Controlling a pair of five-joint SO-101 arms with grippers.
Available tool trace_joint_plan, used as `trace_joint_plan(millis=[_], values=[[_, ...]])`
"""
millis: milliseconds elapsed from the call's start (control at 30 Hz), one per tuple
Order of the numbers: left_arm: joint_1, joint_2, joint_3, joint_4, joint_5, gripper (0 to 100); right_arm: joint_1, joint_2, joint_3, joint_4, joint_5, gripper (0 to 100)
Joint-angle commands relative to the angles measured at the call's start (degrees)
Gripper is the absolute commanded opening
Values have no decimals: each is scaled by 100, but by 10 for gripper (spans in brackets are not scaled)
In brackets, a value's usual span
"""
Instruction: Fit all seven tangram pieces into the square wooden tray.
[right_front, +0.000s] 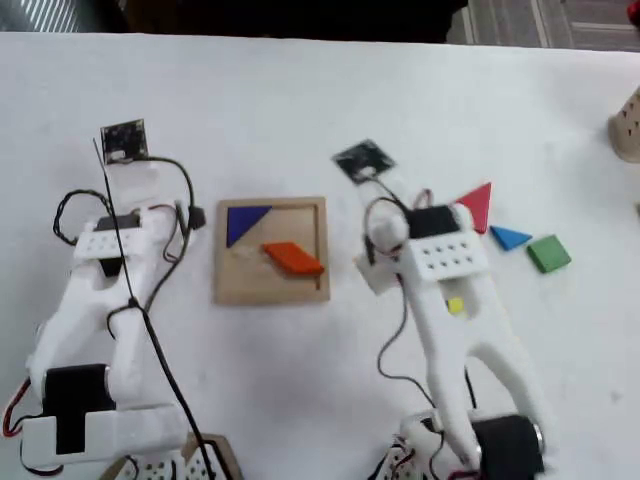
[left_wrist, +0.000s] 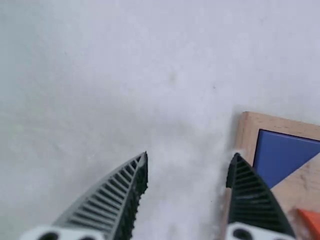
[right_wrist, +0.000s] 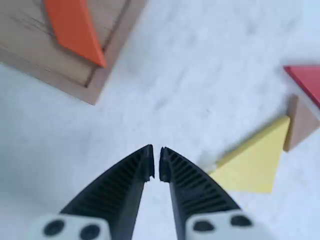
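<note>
On white table: square wooden tray holds blue triangle, orange parallelogram | left pincer apart | right pincer together

No legible text, numbers, labels or signs in any view.

Wooden tray: plain wood, no print discernible.

Dark square board and second dark square board: surface detail too blurred to read.

Yellow triangle on the table, partly hidden by one arm: no marks can be made out.
</note>
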Motion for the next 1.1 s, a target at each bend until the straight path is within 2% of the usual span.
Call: trace_joint_plan(millis=[0,267,400,500,600,867,967,1067], values=[[75,-356,-79,290,-53,238,936,-1270,967,-84,26,18],[505,-1086,-70,985,-62,32,2668,-3257,3059,-875,26,18],[1077,-1341,-70,1222,-149,23,3459,-4057,3701,-1042,79,18],[1692,-1490,-70,1327,-624,23,3855,-4382,4132,-1262,299,18],[2510,-1516,-70,1336,-747,23,3960,-4462,4343,-1288,589,18],[4532,-1508,44,1451,-782,23,3934,-4462,4571,-1596,633,18],[4681,-1393,53,1415,-756,23,3934,-4462,4571,-1596,642,18],[4374,-743,-167,1336,-756,23,3890,-4462,4571,-1596,642,18]])
